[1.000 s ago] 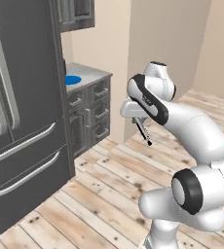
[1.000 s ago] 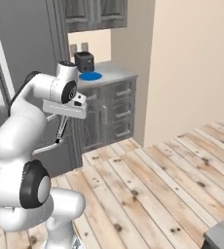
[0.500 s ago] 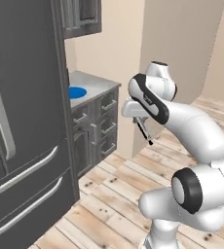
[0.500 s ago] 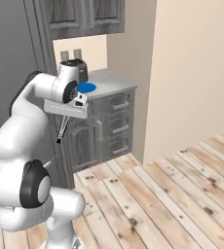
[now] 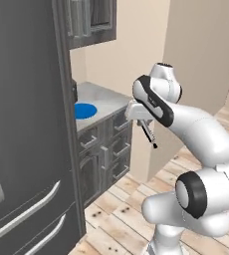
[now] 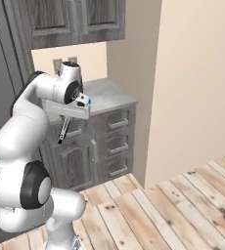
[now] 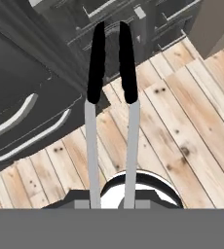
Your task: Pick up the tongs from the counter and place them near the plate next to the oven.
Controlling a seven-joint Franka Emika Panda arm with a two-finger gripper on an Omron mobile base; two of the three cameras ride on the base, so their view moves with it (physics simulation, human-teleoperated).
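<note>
Gripper point(image 5: 145, 121) is empty, its fingers dangling below it; I'd pick up the tongs and carry them level, lowering just beside the plate point(image 5: 85, 110) ahead on the counter point(image 5: 106, 101).

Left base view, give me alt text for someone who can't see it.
A white robot arm holds its empty, slightly open tool, hanging tilted above the wood floor beside dark cabinets. A blue plate lies on the pale counter to the left, next to a tall dark fridge.
</note>
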